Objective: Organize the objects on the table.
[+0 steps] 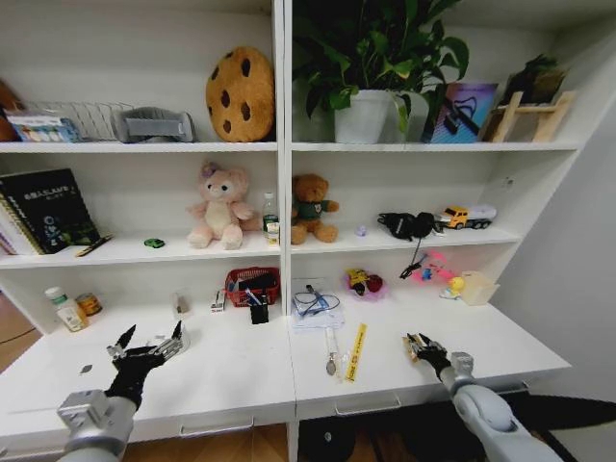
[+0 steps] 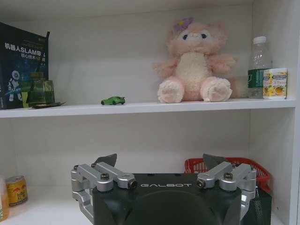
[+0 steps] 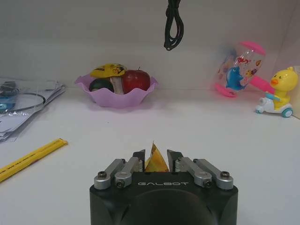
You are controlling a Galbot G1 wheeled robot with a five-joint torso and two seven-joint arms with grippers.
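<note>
Yellow-orange wrapper scrap (image 3: 156,161) pinched in your right hand (image 1: 421,348), low over the white counter (image 1: 241,371), likely for tidying | left hand (image 1: 149,348) spread wide, empty | green toy car (image 2: 113,100) on shelf.

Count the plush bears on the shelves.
2. The pink plush bear sits on the middle shelf, left of the divider; the brown plush bear sits just right of it. Others may be hidden.
</note>
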